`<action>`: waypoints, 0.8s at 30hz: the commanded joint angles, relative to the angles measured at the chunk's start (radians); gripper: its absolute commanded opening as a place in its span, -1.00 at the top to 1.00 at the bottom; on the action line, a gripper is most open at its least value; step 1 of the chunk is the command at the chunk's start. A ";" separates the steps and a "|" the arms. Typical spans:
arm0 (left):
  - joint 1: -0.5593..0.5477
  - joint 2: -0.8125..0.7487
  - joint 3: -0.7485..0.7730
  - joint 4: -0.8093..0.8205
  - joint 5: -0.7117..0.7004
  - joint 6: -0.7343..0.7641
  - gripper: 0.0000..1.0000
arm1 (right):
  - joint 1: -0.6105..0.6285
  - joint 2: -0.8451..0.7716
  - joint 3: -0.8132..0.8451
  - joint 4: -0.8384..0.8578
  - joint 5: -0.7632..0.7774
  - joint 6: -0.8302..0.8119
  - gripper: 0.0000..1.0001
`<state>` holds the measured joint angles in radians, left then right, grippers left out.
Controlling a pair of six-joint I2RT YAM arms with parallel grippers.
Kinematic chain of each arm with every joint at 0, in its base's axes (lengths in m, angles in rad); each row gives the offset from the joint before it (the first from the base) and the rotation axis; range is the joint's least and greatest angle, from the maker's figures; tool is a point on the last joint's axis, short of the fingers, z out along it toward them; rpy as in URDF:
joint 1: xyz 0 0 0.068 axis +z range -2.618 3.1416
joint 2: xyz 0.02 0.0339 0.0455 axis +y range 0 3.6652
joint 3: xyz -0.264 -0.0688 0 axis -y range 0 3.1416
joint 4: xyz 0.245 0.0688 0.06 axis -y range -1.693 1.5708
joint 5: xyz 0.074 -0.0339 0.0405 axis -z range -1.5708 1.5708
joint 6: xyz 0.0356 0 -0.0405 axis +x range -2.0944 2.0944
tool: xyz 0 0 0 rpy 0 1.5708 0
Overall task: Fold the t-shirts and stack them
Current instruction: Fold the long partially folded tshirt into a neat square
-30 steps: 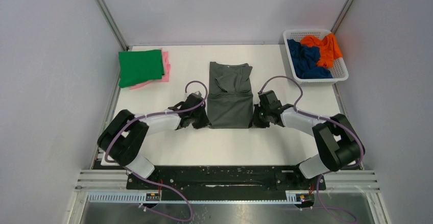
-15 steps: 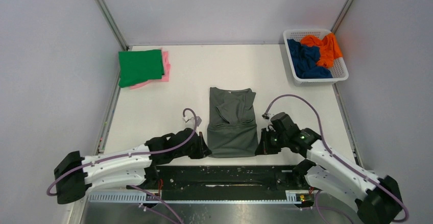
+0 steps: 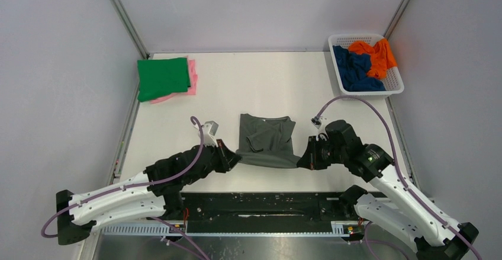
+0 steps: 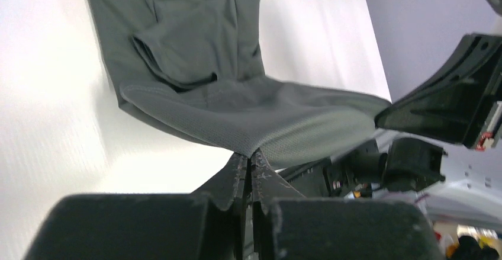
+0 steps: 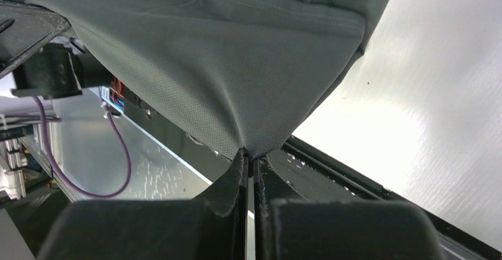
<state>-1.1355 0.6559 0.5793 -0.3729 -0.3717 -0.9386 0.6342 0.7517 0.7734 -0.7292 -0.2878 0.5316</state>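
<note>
A dark grey t-shirt (image 3: 267, 143) lies partly folded near the table's front middle, collar end on the table, hem end lifted. My left gripper (image 3: 235, 158) is shut on its near left corner (image 4: 245, 147). My right gripper (image 3: 301, 160) is shut on its near right corner (image 5: 251, 147). Between the two grips the hem hangs stretched in the air. A folded green t-shirt (image 3: 163, 77) rests on a pink t-shirt (image 3: 191, 77) at the far left. An orange t-shirt (image 3: 377, 55) and a navy blue t-shirt (image 3: 354, 68) lie crumpled in the basket.
The white lattice basket (image 3: 395, 83) stands at the far right corner. Grey walls close in the left, right and back sides. A black rail (image 3: 260, 204) with the arm bases runs along the near edge, just below the lifted hem.
Both arms first pulled the shirt toward the near edge, then rose with its hem corners and carried them back. The shirt's near end has left the table and looks shorter.
</note>
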 commanded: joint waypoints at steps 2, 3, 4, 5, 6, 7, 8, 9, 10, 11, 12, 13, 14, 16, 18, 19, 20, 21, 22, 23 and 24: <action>0.062 0.073 0.118 0.024 -0.182 0.098 1.00 | -0.060 0.068 0.102 0.028 0.003 -0.025 1.00; 0.089 0.100 0.130 0.025 -0.178 0.103 1.00 | -0.074 0.083 0.111 0.044 -0.010 -0.026 1.00; 0.129 0.121 0.140 0.032 -0.149 0.113 1.00 | -0.089 0.099 0.113 0.063 -0.024 -0.026 1.00; 0.172 0.142 0.146 0.044 -0.128 0.121 1.00 | -0.096 0.113 0.113 0.083 -0.038 -0.026 1.00; 0.214 0.161 0.152 0.056 -0.094 0.124 1.00 | -0.107 0.130 0.116 0.098 -0.053 -0.027 1.00; 0.257 0.180 0.158 0.074 -0.042 0.133 1.00 | -0.122 0.148 0.119 0.110 -0.065 -0.030 1.00; 0.291 0.197 0.161 0.098 -0.012 0.145 1.00 | -0.134 0.169 0.118 0.128 -0.073 -0.034 1.00; 0.323 0.214 0.162 0.124 0.000 0.158 1.00 | -0.146 0.191 0.116 0.144 -0.079 -0.035 1.00; 0.350 0.235 0.160 0.157 0.007 0.175 1.00 | -0.159 0.215 0.118 0.152 -0.079 -0.033 1.00; 0.373 0.260 0.162 0.181 0.004 0.189 1.00 | -0.174 0.242 0.123 0.160 -0.079 -0.033 1.00; 0.401 0.292 0.172 0.189 0.016 0.199 1.00 | -0.185 0.264 0.127 0.171 -0.085 -0.033 1.00; 0.426 0.327 0.195 0.197 0.041 0.215 1.00 | -0.198 0.286 0.130 0.183 -0.092 -0.032 1.00; 0.446 0.360 0.210 0.206 0.057 0.229 1.00 | -0.209 0.303 0.131 0.198 -0.092 -0.028 1.00; 0.471 0.422 0.236 0.234 0.088 0.252 1.00 | -0.235 0.334 0.128 0.234 -0.095 -0.024 1.00; 0.493 0.485 0.266 0.252 0.114 0.268 1.00 | -0.260 0.369 0.128 0.253 -0.099 -0.021 1.00; 0.501 0.529 0.285 0.255 0.124 0.272 1.00 | -0.272 0.393 0.127 0.262 -0.102 -0.018 1.00; 0.510 0.560 0.304 0.255 0.131 0.274 1.00 | -0.283 0.411 0.126 0.274 -0.106 -0.016 1.00; 0.518 0.588 0.322 0.255 0.139 0.275 1.00 | -0.295 0.430 0.123 0.287 -0.111 -0.011 1.00; 0.526 0.621 0.343 0.253 0.150 0.278 1.00 | -0.310 0.449 0.122 0.306 -0.120 -0.010 1.00; 0.534 0.654 0.362 0.247 0.158 0.279 1.00 | -0.322 0.468 0.120 0.319 -0.129 -0.007 1.00; 0.542 0.684 0.385 0.240 0.164 0.280 1.00 | -0.335 0.487 0.119 0.331 -0.134 -0.002 1.00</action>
<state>-0.6426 1.2575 0.8658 -0.1669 -0.1974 -0.7071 0.3500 1.1843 0.8711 -0.4267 -0.4038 0.5308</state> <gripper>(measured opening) 0.014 0.029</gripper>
